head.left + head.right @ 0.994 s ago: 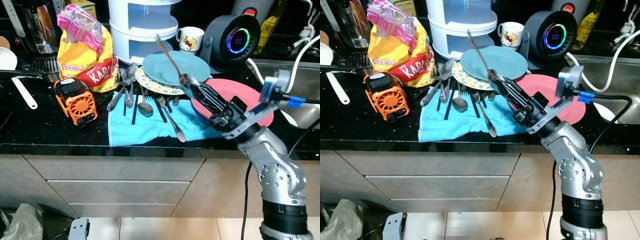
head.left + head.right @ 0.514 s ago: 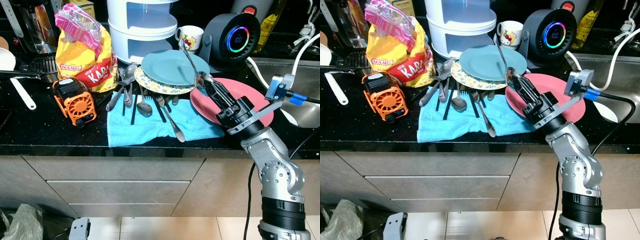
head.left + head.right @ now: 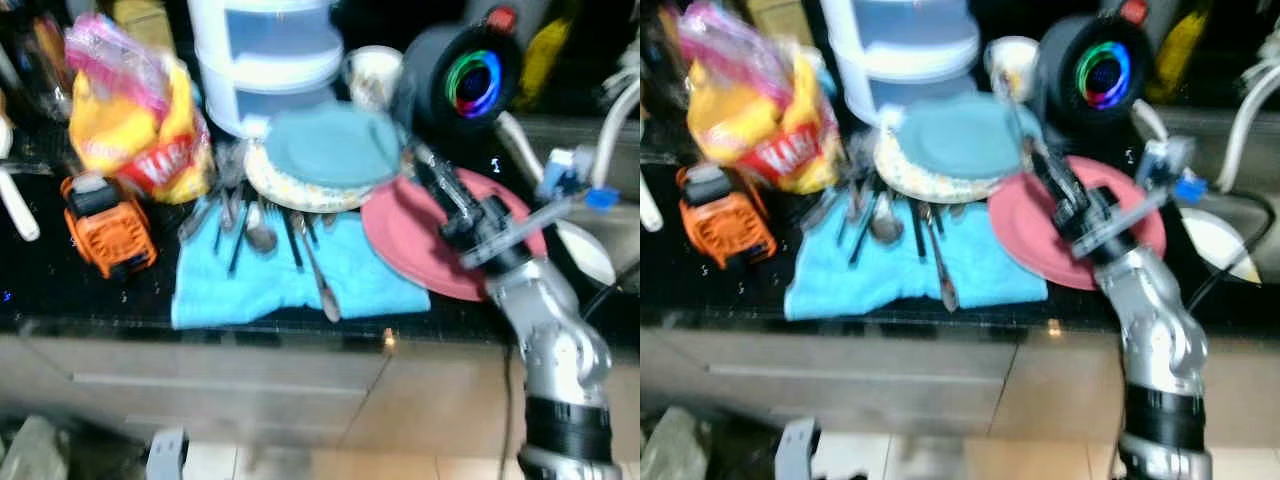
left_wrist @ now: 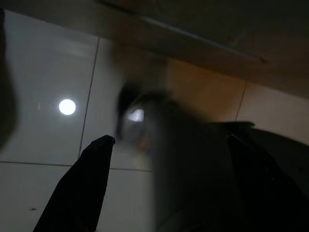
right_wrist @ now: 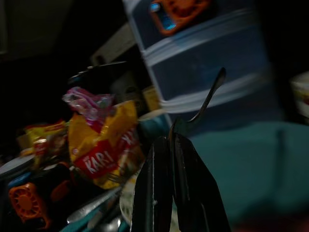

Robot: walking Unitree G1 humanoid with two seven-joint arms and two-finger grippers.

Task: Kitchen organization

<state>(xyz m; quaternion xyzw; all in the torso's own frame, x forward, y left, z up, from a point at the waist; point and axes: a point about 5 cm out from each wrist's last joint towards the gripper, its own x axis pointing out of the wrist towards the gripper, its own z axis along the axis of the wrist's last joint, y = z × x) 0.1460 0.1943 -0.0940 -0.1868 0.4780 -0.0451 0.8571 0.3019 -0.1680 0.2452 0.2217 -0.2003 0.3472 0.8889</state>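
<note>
My right gripper (image 3: 422, 165) is shut on a metal spoon (image 5: 206, 102), its handle sticking up past the fingertips. It hovers over the pink plate (image 3: 405, 245), beside the teal plate (image 3: 330, 145) that rests on a patterned plate (image 3: 262, 180). Several spoons and forks (image 3: 250, 215) lie on a blue towel (image 3: 270, 290) to the left of the gripper. The head views are blurred. My left gripper (image 4: 169, 137) hangs idle and open above pale floor tiles.
On the black counter stand an orange device (image 3: 105, 225), a yellow snack bag (image 3: 130, 125), a white tiered container (image 3: 265, 50), a mug (image 3: 370, 70) and a black speaker with a glowing ring (image 3: 470, 80). The sink (image 3: 585, 245) lies at the right. Drawers sit below the counter edge.
The right gripper has carried the spoon rightward and farther back, from over the towel to over the pink plate. The head camera has shifted and blurred.
</note>
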